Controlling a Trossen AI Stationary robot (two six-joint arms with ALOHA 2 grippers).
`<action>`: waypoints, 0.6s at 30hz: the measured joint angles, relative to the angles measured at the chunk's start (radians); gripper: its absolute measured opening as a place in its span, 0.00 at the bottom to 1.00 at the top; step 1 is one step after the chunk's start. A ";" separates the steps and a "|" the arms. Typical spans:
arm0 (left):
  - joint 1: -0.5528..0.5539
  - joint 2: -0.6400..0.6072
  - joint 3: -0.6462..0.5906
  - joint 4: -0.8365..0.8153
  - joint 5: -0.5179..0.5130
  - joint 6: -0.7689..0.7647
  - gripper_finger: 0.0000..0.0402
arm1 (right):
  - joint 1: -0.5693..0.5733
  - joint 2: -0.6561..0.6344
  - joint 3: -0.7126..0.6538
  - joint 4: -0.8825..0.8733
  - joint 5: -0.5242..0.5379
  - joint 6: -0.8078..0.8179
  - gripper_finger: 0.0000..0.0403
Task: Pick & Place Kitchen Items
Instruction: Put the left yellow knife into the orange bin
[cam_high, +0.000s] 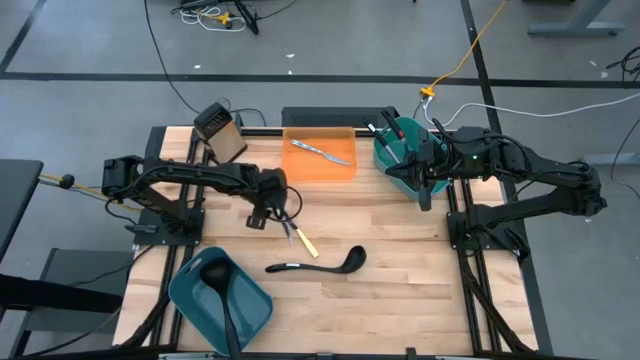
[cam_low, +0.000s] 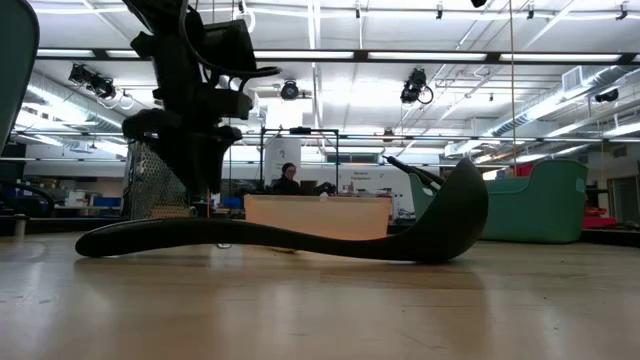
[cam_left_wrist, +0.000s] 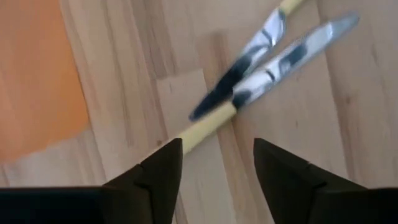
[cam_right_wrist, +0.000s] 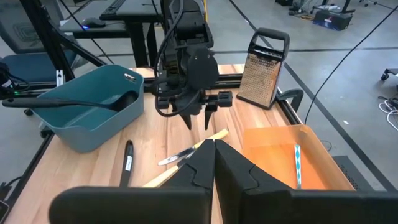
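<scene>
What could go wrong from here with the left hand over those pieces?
1. The left hand, fingers apart, hangs over two yellow-handled knives lying side by side; closing may catch both or neither.
2. The black ladle lies nearby on the table, so a sweep might knock it.

I'm seeing an orange tray (cam_high: 322, 166) lying at the wooden table's (cam_high: 400, 270) back edge, a metal box grater (cam_high: 220, 131) leaning nearby, and teal bins sitting at opposite corners (cam_high: 220, 298) (cam_high: 402, 152).
</scene>
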 joint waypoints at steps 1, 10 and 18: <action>0.000 0.000 0.000 -0.016 -0.004 0.003 0.52 | 0.000 0.000 0.000 0.000 0.000 -0.001 0.03; 0.000 0.000 0.000 -0.061 -0.015 0.050 0.58 | 0.000 0.000 0.000 0.000 0.000 -0.001 0.03; 0.000 0.000 0.000 -0.060 -0.084 0.089 0.61 | 0.000 0.000 0.000 0.000 0.000 0.002 0.03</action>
